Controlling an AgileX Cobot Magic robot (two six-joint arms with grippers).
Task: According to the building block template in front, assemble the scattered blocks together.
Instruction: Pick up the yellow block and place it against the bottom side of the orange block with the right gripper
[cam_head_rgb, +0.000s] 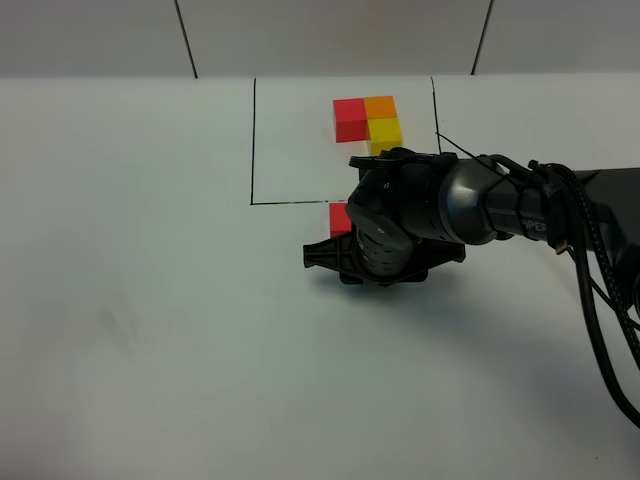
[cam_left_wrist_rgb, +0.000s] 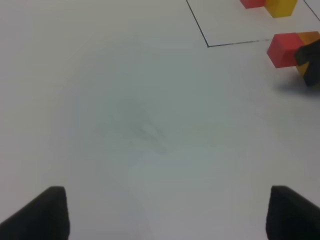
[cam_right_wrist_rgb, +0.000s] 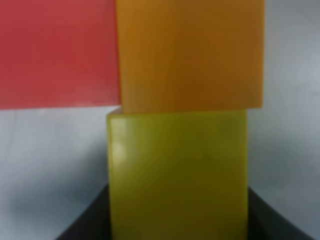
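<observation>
The building block template sits inside the thin black frame (cam_head_rgb: 253, 140) at the back: red (cam_head_rgb: 348, 118), orange (cam_head_rgb: 380, 105) and yellow (cam_head_rgb: 386, 133) cubes joined in an L. My right gripper (cam_head_rgb: 380, 250) hangs just in front of the frame and covers most of the scattered blocks. Only the loose red cube (cam_head_rgb: 340, 217) shows there. In the right wrist view the red cube (cam_right_wrist_rgb: 57, 52) touches the orange cube (cam_right_wrist_rgb: 192, 52), and the yellow cube (cam_right_wrist_rgb: 177, 165) sits against the orange one, between my dark fingers (cam_right_wrist_rgb: 272, 215). My left gripper (cam_left_wrist_rgb: 170, 212) is open and empty over bare table.
The white table (cam_head_rgb: 150, 330) stretches to the left and front. The right arm and its black cables (cam_head_rgb: 600, 300) fill the right side. The left wrist view shows the loose red cube (cam_left_wrist_rgb: 283, 49), the orange one (cam_left_wrist_rgb: 310, 37) and the right gripper (cam_left_wrist_rgb: 311, 62) at the far edge.
</observation>
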